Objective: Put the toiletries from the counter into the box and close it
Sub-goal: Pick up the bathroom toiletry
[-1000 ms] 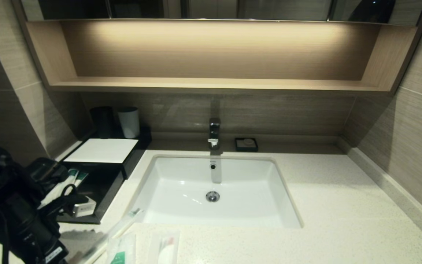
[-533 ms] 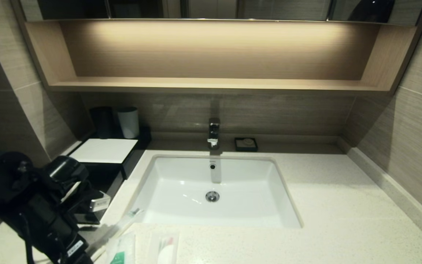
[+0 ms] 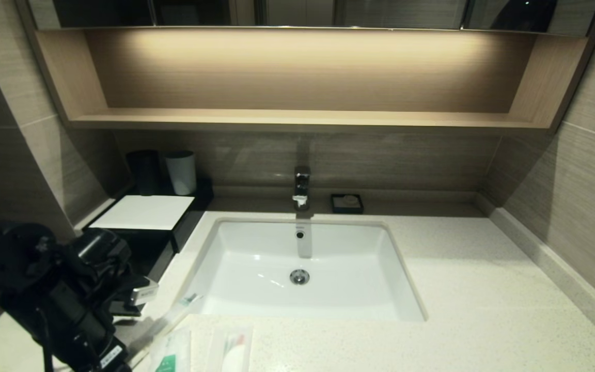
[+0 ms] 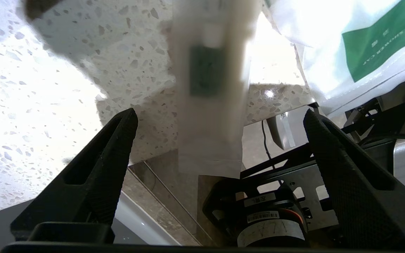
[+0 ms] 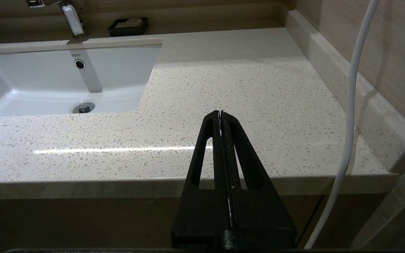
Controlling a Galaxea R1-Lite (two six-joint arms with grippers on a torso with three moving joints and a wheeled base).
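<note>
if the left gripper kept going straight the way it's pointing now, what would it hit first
Most likely the long toothbrush packet, which lies between the open fingers of the left gripper on the counter. How far off it is stays unclear.

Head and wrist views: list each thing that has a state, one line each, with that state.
box: drawer pulled out
left pincer: open, empty, over a toothbrush packet
right pincer: shut, empty, parked off the counter's front edge
toothbrush packet: lying on the counter, end past the edge
sachet: lying on the counter
round-piece packet: lying on the counter
faucet: off
sink: empty
</note>
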